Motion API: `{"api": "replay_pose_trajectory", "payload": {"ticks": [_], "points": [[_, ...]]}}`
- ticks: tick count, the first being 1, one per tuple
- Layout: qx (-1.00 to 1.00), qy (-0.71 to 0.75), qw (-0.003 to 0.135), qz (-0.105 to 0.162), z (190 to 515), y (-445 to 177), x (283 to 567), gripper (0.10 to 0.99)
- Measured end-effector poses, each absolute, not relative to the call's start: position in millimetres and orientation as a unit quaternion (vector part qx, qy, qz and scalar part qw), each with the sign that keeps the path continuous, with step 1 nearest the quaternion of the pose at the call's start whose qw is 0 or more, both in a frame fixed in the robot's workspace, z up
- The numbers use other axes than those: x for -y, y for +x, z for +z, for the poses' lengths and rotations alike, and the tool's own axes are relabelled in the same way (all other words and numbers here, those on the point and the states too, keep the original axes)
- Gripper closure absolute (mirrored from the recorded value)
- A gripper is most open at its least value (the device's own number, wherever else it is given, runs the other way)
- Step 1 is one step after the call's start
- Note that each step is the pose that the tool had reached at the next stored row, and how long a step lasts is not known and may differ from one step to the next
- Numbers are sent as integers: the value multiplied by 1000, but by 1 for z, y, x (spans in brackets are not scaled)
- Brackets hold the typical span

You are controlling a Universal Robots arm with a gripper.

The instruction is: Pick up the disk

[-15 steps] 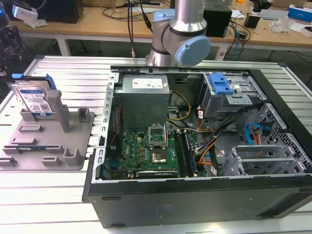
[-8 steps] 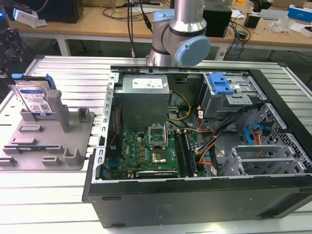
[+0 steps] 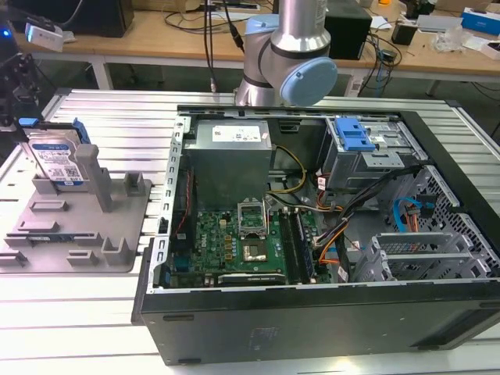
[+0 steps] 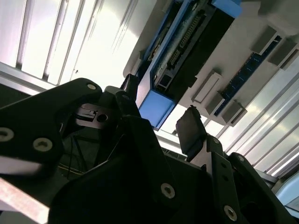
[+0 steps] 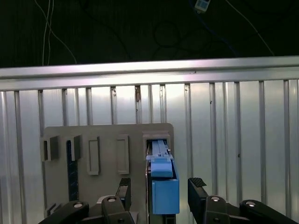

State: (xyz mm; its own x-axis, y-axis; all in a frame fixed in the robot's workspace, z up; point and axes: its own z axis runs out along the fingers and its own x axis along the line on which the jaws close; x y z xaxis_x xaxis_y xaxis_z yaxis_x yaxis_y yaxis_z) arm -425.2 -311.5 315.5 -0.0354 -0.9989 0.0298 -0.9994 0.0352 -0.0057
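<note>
The claw [image 5: 160, 185] hangs open right over the disk [image 5: 163, 198], with one finger [image 5: 123, 187] on each side of its blue top end and neither clamping it. In the exterior view the disk stands on end in a slot at the far corner of the grey holder [image 3: 78, 254], on that view's left. Its long axis is near upright and its label faces that camera.

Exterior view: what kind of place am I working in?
Probably a computer assembly or repair lab: an opened desktop computer case sits on a slatted metal table, a grey fixture holds the disk, and cable-strewn wooden benches stand behind.
</note>
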Motion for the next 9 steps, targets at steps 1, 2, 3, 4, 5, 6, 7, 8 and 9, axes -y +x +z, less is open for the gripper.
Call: {"api": "replay_pose_trajectory", "payload": {"ticks": [1,2,3,4,5,6,7,8,9], "points": [[719,695,9,12,314,-425,311,482],[719,695,9,12,312,-425,311,482],[719,695,9,12,311,-425,311,482],[719,695,9,12,310,-425,311,482],[719,695,9,12,308,-425,311,482],[719,695,9,12,308,-425,311,482],[719,695,9,12,307,-425,311,482],[718,695,9,12,306,-425,311,502],[718,695,9,12,305,-425,311,565]]}}
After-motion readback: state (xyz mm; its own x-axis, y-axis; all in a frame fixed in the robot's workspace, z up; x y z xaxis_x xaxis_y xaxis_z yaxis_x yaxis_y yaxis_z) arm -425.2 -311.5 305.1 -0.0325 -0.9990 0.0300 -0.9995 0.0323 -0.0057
